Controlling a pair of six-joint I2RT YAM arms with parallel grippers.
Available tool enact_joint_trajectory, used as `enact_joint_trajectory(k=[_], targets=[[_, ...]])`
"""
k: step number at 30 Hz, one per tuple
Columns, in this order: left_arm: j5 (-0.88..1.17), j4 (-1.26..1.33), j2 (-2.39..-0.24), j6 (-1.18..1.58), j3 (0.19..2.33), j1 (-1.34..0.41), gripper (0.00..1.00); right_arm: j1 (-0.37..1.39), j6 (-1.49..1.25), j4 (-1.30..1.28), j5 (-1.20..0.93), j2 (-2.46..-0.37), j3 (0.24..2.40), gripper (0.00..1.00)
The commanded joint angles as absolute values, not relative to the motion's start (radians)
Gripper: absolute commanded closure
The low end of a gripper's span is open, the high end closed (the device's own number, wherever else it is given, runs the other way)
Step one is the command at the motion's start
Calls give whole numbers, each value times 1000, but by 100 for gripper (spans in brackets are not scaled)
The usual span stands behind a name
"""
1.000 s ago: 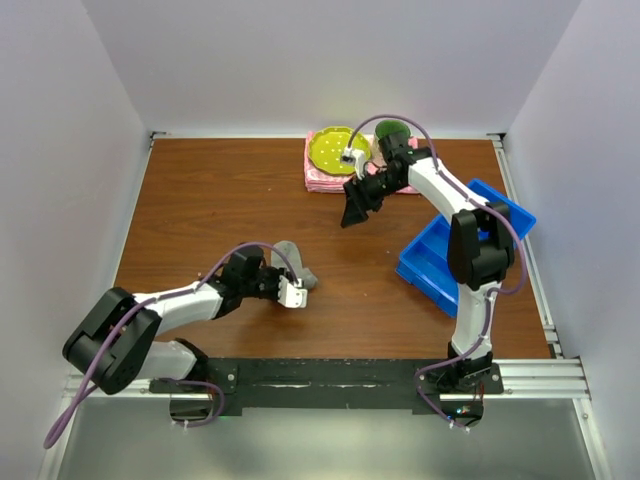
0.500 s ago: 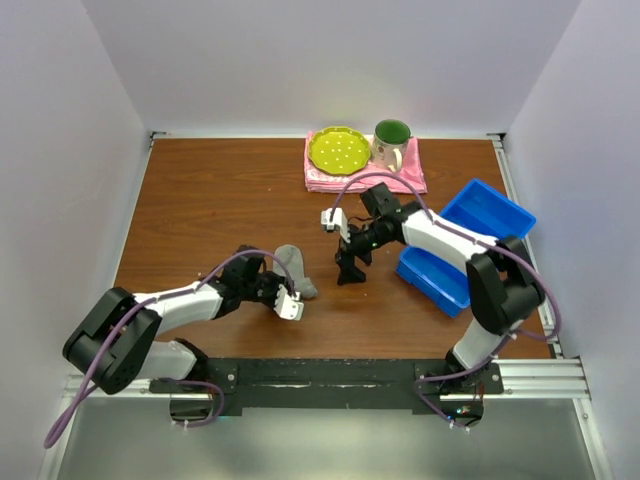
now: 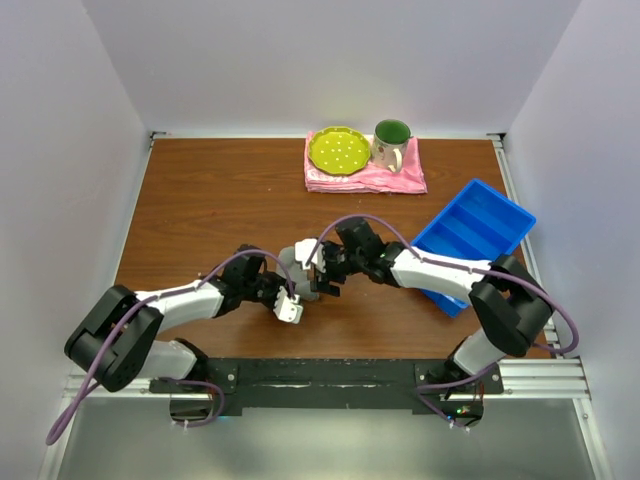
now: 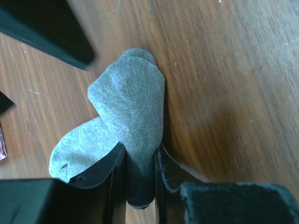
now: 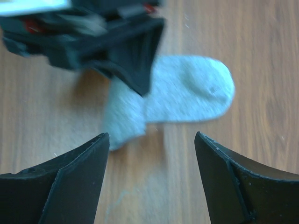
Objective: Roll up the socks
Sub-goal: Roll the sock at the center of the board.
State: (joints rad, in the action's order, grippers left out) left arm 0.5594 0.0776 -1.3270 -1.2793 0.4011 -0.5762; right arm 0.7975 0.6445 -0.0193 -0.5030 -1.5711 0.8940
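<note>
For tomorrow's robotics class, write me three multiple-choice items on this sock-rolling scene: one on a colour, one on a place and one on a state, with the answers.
1. What colour is the plate?
A red; B white; C yellow-green.

2. Where does the mug stand?
A on the pink cloth; B on bare wood; C inside a bowl.

3. How does the left end effector stand to the grey sock?
A open above it; B shut on it; C apart from it, shut on nothing.

Answers:
1 C: the top view shows the plate yellow-green.
2 A: the mug's base sits on the cloth, beside the plate.
3 B: the left wrist view shows the sock pinched in it.
</note>
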Motion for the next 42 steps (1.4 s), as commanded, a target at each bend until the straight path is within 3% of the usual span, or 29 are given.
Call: enact_joint_trajectory(k=[1, 9, 19, 26, 33, 37, 42], targets=[[586, -51, -1374, -1276, 382, -571, 100, 860, 629, 83, -456, -1592, 880, 25], [607, -74, -1361, -1302, 380, -549, 100, 885, 643, 107, -448, -1655, 879, 25], [620, -71, -1350, -1301, 373, -538, 100, 887, 640, 120, -466, -1709, 887, 37], [618, -75, -1359, -1302, 382, -538, 100, 896, 647, 78, -515, -1723, 905, 63], [615, -75, -1364, -1301, 385, -538, 100, 902, 658, -23, -581, -1747, 954, 98], [582, -42, -1353, -1302, 374, -538, 100, 903, 653, -80, -615, -1785, 997, 100], [548, 47, -1313, -1330, 339, -538, 71, 904, 631, -172, -661, -1841, 1055, 100]])
